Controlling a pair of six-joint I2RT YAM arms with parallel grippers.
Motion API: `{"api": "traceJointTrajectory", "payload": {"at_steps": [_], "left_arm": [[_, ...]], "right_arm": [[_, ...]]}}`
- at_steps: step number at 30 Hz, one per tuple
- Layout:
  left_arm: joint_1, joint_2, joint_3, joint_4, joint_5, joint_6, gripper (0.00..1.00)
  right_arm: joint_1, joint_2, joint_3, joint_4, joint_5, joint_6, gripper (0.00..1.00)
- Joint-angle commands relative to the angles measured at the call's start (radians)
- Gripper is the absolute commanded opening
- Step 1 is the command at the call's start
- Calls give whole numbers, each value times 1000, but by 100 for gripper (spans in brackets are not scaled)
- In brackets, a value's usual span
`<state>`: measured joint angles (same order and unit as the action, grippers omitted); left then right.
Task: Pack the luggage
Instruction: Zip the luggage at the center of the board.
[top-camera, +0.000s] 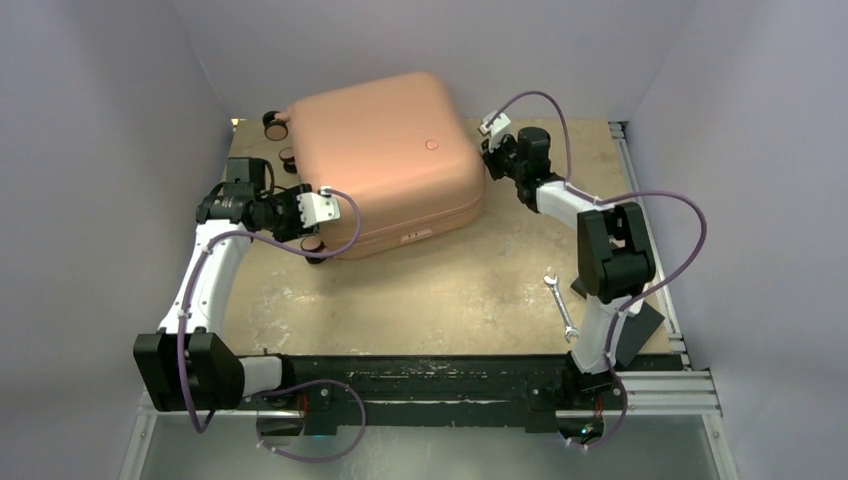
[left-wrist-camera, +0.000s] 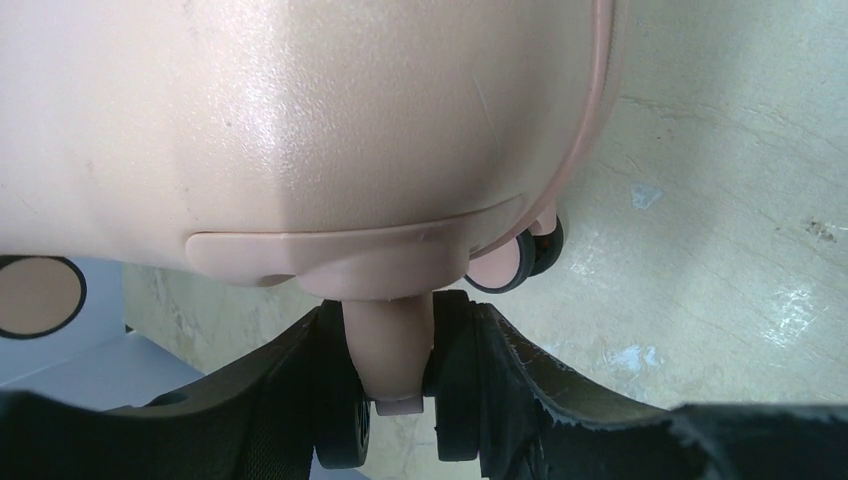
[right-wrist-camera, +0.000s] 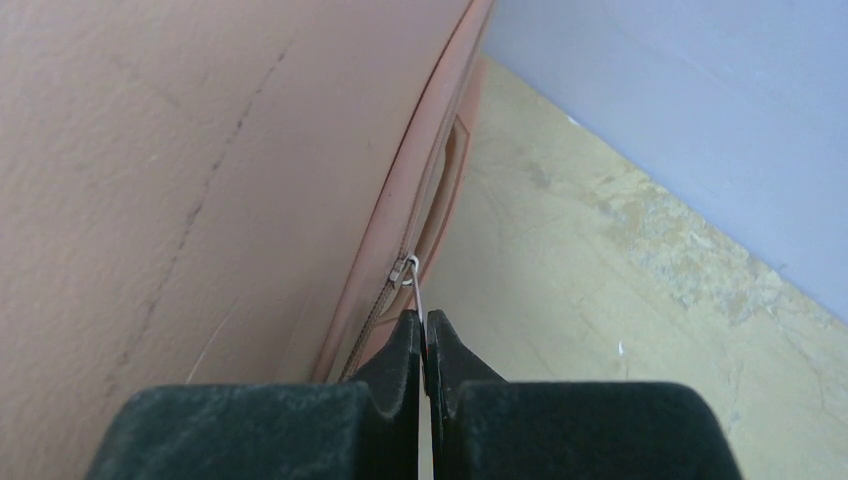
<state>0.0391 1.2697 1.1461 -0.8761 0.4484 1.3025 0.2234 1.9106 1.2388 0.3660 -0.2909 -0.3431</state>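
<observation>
1. Luggage (top-camera: 385, 160) lies shut, far-left on the table (top-camera: 450, 300).
2. On its right side, the right hand (right-wrist-camera: 423, 345) is pressed together on the zipper pull (right-wrist-camera: 413, 288); the seam (right-wrist-camera: 440, 130) runs straight ahead.
3. Meanwhile the left hand (left-wrist-camera: 392, 345), half spread, clamps a wheel leg (left-wrist-camera: 388, 325).

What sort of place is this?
Probably a robotics lab test cell: a left arm and right arm bolted to a metal rail, plain walls boxing in a scuffed table holding a suitcase and wrench.

Luggage (top-camera: 385, 160) lies on the tabletop (top-camera: 450, 300), far left of centre. Left gripper (left-wrist-camera: 392, 390) straddles its near-left caster (left-wrist-camera: 388, 345); right gripper (right-wrist-camera: 425, 350) meets the zipper pull (right-wrist-camera: 412, 275) on its right side. Apparent wrench (top-camera: 560, 300) lies near right.
</observation>
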Motion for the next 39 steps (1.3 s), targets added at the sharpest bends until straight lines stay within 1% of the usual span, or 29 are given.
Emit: {"api": "traceJointTrajectory", "payload": {"at_steps": [1, 6, 8, 10, 12, 13, 14, 15, 16, 17, 19, 20, 22, 25, 26, 27, 29, 30, 32, 34, 35, 36, 37, 39], "left_arm": [[46, -43, 6, -190, -96, 43, 0], [50, -59, 9, -210, -82, 50, 0], [50, -66, 9, -212, -82, 48, 0], [50, -74, 5, -200, -87, 39, 0], [51, -78, 3, -155, -116, -3, 0], [52, -77, 6, -118, -142, -55, 4], [52, -76, 12, -79, -173, -93, 16], [53, -75, 23, -47, -204, -126, 31], [55, -75, 36, -20, -234, -157, 49], [58, -75, 52, 3, -256, -183, 64], [61, -76, 111, 12, -261, -224, 80], [61, -73, 156, -12, -247, -230, 88], [61, -64, 260, -74, -188, -238, 94], [60, -21, 457, -236, -60, -199, 99], [59, -6, 537, -255, -16, -211, 99], [60, 11, 579, -231, 18, -252, 99], [60, 41, 624, -62, 68, -397, 99], [59, 53, 614, 84, 69, -496, 99], [56, 113, 599, 357, 6, -715, 99], [33, 205, 616, 569, -122, -876, 99], [10, 258, 637, 638, -196, -910, 99], [-23, 314, 665, 688, -324, -912, 99], [-81, 371, 694, 721, -418, -891, 99], [-173, 488, 747, 769, -556, -785, 99]], "right_arm": [[-26, 97, 221, -37, 192, -4, 0], [-22, 243, 428, -121, 192, 27, 0], [-23, 266, 465, -130, 92, 59, 0], [-23, 259, 452, -106, -19, 66, 0], [-15, 237, 417, -90, -122, 45, 0], [-6, 221, 395, -90, -164, 38, 0], [6, 203, 365, -86, -192, 23, 0], [20, 182, 333, -74, -212, 7, 0], [33, 162, 298, -67, -228, -4, 0], [48, 139, 266, -56, -235, -9, 0], [73, 96, 206, -44, -252, -10, 0], [84, 73, 174, -29, -262, -7, 0], [106, 31, 110, 0, -268, 3, 0], [132, -18, 33, 40, -278, 20, 0], [140, -34, 12, 46, -284, 25, 0], [147, -44, -6, 56, -288, 32, 0], [161, -64, -41, 78, -292, 48, 0], [167, -73, -57, 90, -292, 55, 0], [182, -88, -82, 104, -292, 64, 0], [197, -102, -112, 116, -292, 74, 0], [206, -108, -126, 123, -291, 80, 0], [214, -113, -139, 130, -292, 84, 0], [224, -117, -152, 135, -294, 89, 0], [247, -121, -169, 129, -302, 90, 0]]}}
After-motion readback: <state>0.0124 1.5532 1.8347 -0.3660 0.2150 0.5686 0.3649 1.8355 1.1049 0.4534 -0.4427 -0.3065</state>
